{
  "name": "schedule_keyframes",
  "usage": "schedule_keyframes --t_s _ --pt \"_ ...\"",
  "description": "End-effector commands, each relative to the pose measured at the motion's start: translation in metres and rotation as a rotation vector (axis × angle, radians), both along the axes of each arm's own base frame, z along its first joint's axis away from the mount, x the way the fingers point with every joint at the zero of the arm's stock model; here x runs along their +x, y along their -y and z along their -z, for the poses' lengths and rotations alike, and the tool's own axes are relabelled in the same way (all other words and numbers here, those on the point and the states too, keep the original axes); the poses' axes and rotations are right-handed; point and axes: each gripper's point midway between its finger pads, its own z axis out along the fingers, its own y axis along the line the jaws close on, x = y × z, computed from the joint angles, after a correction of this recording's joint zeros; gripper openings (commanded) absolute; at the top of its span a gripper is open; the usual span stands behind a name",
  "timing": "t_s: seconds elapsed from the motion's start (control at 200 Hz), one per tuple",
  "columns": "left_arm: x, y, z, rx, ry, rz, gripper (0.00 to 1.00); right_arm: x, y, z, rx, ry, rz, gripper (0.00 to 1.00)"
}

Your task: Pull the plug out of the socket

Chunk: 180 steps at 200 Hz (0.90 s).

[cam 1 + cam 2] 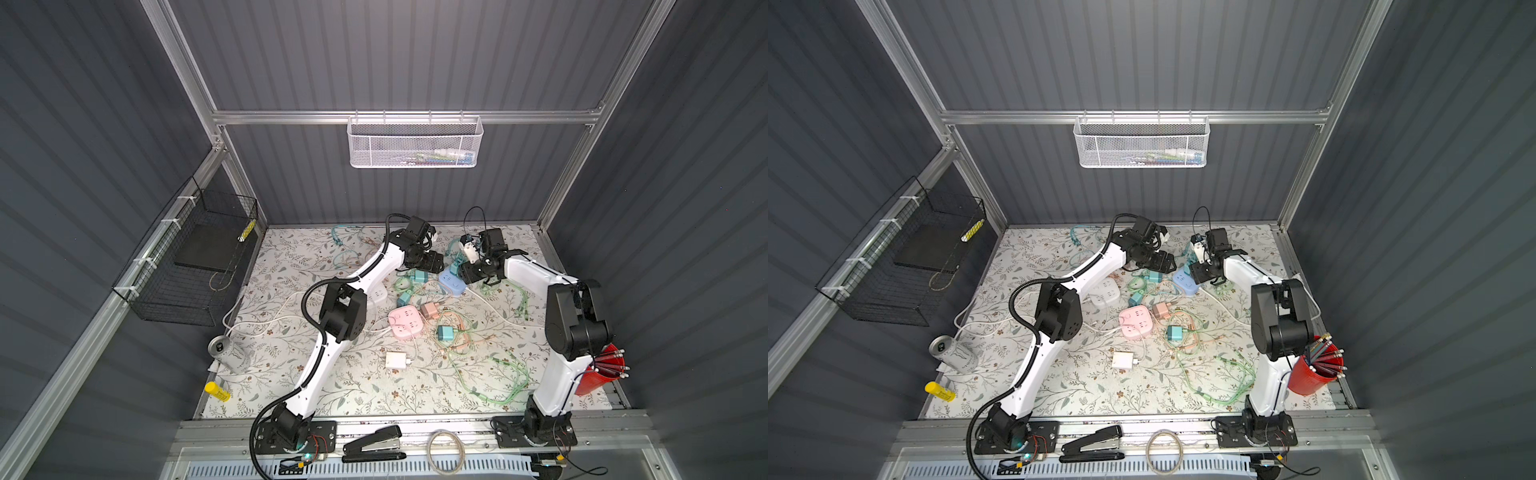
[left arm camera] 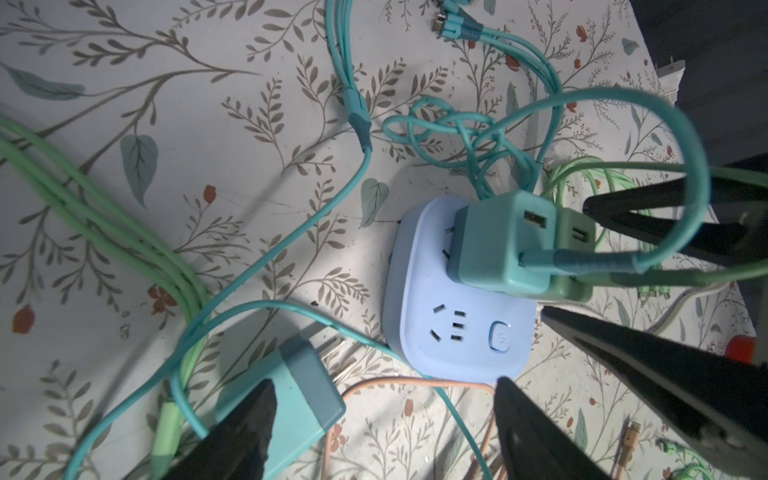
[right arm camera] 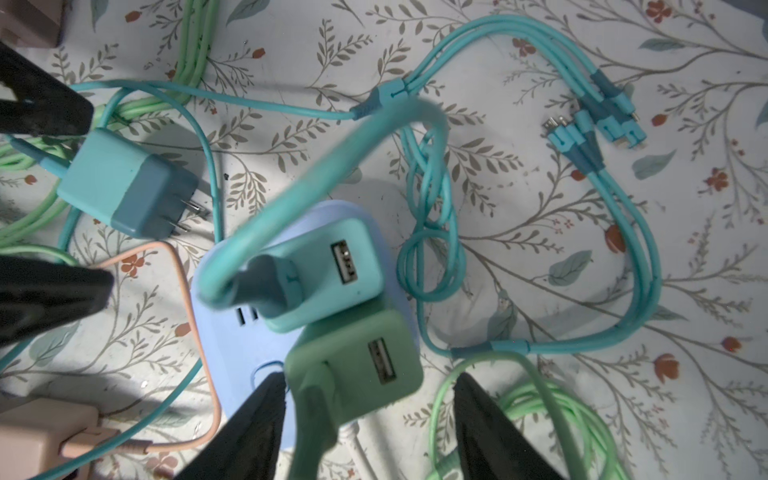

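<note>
We see the light blue square socket cube (image 2: 457, 332) lying flat on the floral-patterned surface (image 2: 187, 137). In both top views it sits toward the far side of the surface, near the middle, between the ends of the two arms. It has rounded corners. Its top face shows one free set of slots and a small button with a rounded outline.

Two chargers stand in the socket side by side and touch each other. One is a teal cube-shaped plug (image 2: 494, 245), the other a pale green cube-shaped plug (image 2: 575, 241). Each of them has one free USB port and a cable of its own colour in the port beside it. The teal plug is a little tilted, and slots in the socket face show beside it. The teal cable (image 2: 685, 137) rises from this plug in a wide loop.

The right gripper (image 3: 368, 378) has its black fingers on both sides of the green plug. The jaws are apart. We see a gap between one finger and the plug. The other finger is at the plug's edge, and we cannot tell if it touches.

The left gripper (image 2: 384, 384) is just beside the socket with its jaws wide apart, and it holds nothing. Under one of its fingers a loose teal charger (image 2: 307, 374) lies on the surface with bare prongs, not plugged in.
</note>
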Motion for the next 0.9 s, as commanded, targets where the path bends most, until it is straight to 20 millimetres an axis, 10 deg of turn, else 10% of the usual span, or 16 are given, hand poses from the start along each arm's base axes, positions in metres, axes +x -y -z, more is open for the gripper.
schedule_keyframes --t_s 0.0,0.896 --pt "-0.003 0.008 0.009 -0.035 -0.007 0.066 0.81 0.007 0.001 0.0 -0.036 0.004 -0.048 0.67" --pt "-0.007 0.019 0.049 -0.016 -0.067 0.034 0.8 -0.006 -0.019 0.011 0.022 -0.061 -0.198 0.45"
